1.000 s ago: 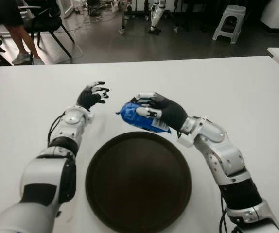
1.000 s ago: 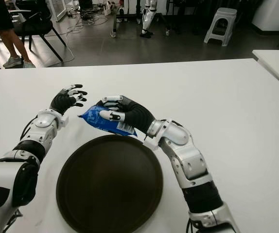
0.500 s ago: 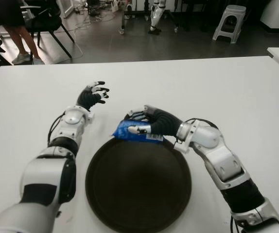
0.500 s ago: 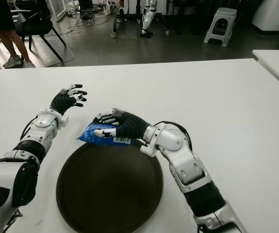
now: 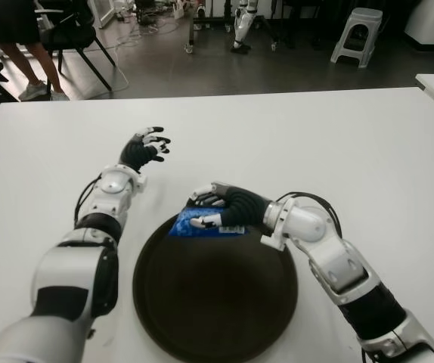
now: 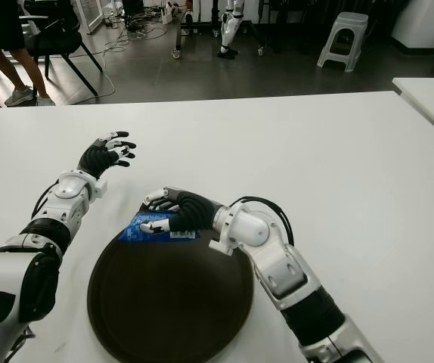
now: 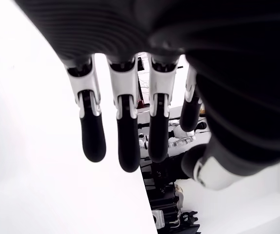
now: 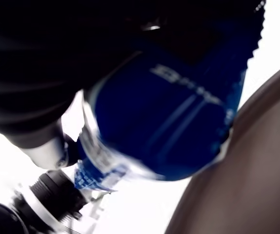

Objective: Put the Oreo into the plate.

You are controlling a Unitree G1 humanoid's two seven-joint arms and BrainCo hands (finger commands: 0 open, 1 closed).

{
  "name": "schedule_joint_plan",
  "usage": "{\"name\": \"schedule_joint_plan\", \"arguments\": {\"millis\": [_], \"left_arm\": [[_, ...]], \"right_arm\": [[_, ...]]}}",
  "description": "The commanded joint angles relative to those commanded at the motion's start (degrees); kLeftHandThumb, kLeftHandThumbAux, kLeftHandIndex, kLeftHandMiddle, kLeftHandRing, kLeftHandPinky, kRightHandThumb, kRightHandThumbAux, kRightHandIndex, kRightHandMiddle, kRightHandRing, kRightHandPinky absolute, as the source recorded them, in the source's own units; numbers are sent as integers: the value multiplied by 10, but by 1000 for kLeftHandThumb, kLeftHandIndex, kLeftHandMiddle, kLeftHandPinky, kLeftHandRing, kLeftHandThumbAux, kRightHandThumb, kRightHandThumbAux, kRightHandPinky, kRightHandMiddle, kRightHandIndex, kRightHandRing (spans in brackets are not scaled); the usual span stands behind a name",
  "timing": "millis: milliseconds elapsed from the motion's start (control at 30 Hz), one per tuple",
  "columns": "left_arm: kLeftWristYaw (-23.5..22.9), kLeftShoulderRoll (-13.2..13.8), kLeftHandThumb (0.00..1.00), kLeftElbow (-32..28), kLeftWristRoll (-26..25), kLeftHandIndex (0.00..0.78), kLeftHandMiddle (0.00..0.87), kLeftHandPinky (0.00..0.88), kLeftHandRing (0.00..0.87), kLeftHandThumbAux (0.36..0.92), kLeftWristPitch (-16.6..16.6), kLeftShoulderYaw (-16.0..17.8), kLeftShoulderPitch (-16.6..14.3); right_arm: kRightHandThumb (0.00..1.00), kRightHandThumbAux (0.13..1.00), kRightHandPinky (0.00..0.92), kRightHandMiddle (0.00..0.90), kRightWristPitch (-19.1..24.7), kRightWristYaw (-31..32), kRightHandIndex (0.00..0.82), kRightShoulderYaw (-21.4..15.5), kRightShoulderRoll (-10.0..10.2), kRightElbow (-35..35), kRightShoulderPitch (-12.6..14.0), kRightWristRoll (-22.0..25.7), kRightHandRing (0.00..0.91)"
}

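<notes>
right hand (image 5: 221,212) closed around the blue oreo pack (image 5: 194,224), holding it over the far left rim of the dark plate (image 5: 217,302); cannot tell whether the pack touches the plate; pick and carry look done, lowering and release remain; left hand (image 5: 143,149) idle, fingers spread, empty, over the table (image 5: 368,151) far left of the plate.

Oreo pack (image 5: 194,224) at plate (image 5: 215,302) far rim (in right hand (image 5: 228,209)).
</notes>
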Motion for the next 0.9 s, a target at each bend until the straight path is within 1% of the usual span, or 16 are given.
{"name": "schedule_joint_plan", "arguments": {"millis": [167,267,467,533,600,667,767,900], "left_arm": [[0,0,143,0,0,220,338,397,356,706,0,0,0],[-2,0,144,0,0,216,336,399,357,700,2,-1,-1],[-3,0,134,0,0,208,329,397,358,695,3,-1,-1],[-2,0,126,0,0,208,330,397,358,699,3,-1,-1],[-1,-1,124,0,0,208,331,398,360,700,4,-1,-1],[0,-1,124,0,0,207,329,396,358,702,3,-1,0],[0,-1,129,0,1,207,330,399,360,704,3,-1,0],[3,-2,138,-1,0,218,343,404,367,711,2,0,-1]], "right_arm": [[849,682,784,501,-3,-9,399,7,-1,-2,2,-27,777],[849,682,785,501,-16,-24,399,20,-4,-2,2,-60,777],[849,681,786,501,-30,-41,400,33,-6,7,3,-97,777],[850,681,787,501,-45,-51,400,39,-2,28,3,-106,778],[849,681,787,501,-85,-84,400,51,13,90,5,-116,779],[849,682,788,502,-113,-105,400,54,22,125,7,-120,780],[849,682,789,503,-132,-118,400,52,24,137,6,-127,781],[849,681,784,504,-151,-146,400,59,21,150,0,-161,785]]}}
